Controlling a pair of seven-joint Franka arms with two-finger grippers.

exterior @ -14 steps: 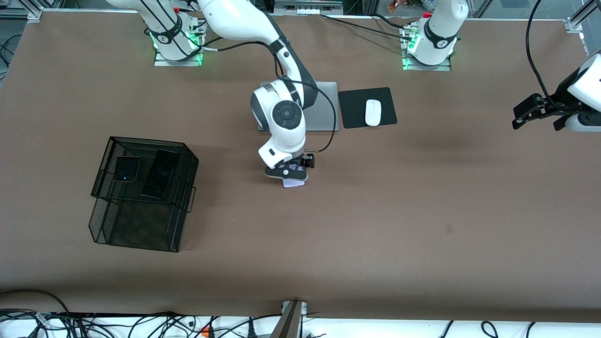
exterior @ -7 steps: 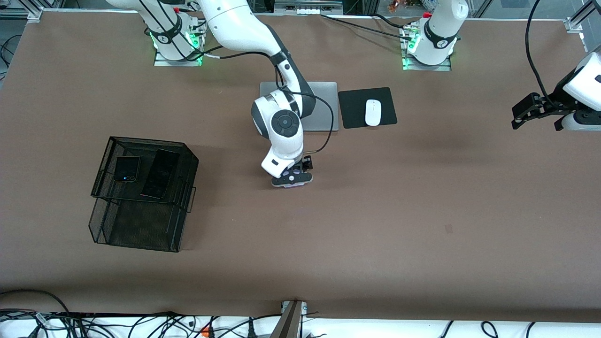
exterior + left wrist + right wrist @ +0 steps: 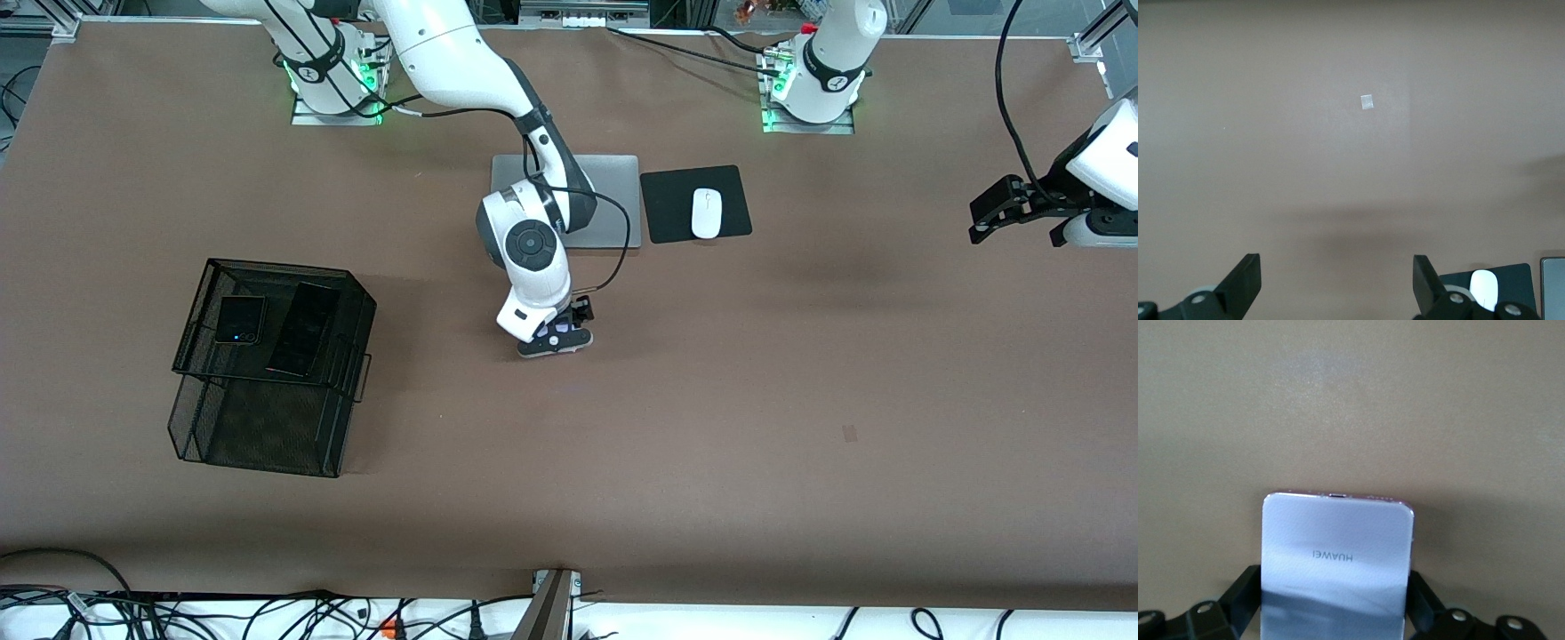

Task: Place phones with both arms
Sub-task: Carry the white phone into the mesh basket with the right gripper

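The pale-lavender flip phone lies flat on the brown table near its middle, almost hidden under my right gripper in the front view. In the right wrist view, my right gripper straddles the phone and both black fingers stand beside its long sides, not yet gripping it. The small black flip phone and the long black slab phone lie side by side on top of the black mesh basket. My left gripper waits in the air at the left arm's end of the table, open and holding nothing; its fingers stand wide apart.
A grey laptop lies closed near the robots' bases, partly under the right arm. Beside it, toward the left arm's end, a white mouse sits on a black pad. A small pale mark shows on the table.
My right arm has come down over the lavender phone, which now hardly shows in the front view. The left arm has barely shifted.
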